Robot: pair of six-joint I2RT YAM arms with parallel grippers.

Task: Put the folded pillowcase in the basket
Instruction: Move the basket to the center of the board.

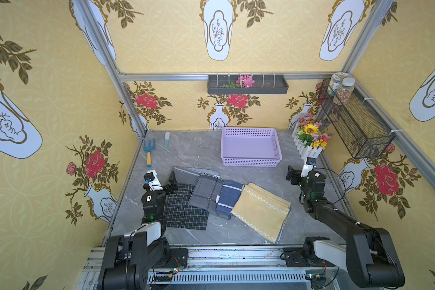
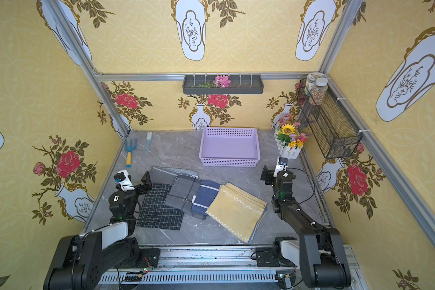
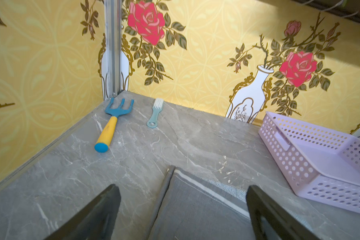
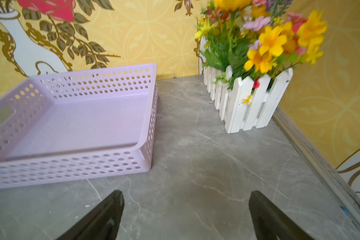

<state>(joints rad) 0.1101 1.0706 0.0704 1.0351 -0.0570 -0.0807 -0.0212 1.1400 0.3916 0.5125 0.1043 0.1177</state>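
The lilac basket (image 1: 250, 162) (image 2: 229, 162) (image 3: 299, 166) (image 4: 71, 168) stands empty at the back of the table. In front of it several folded pillowcases overlap in a row: plain grey with a white stripe (image 1: 189, 174) (image 3: 195, 212), black checked (image 1: 183, 208), grey plaid (image 1: 206, 192), navy (image 1: 229, 198) and yellow with zigzag trim (image 1: 260, 212) (image 2: 236, 211). My left gripper (image 1: 173, 184) (image 2: 146, 182) (image 3: 182, 188) hangs open just over the near left corner of the striped grey one, holding nothing. My right gripper (image 1: 293, 173) (image 2: 266, 174) (image 4: 185, 192) is open over bare table, right of the basket.
A blue and yellow hand rake (image 1: 149, 150) and a small brush (image 1: 166, 141) lie at the back left. A white picket flower box (image 1: 309, 140) (image 4: 247, 99) stands at the back right. A black wire basket (image 1: 357, 125) and a dark wall tray (image 1: 248, 85) hang on the walls.
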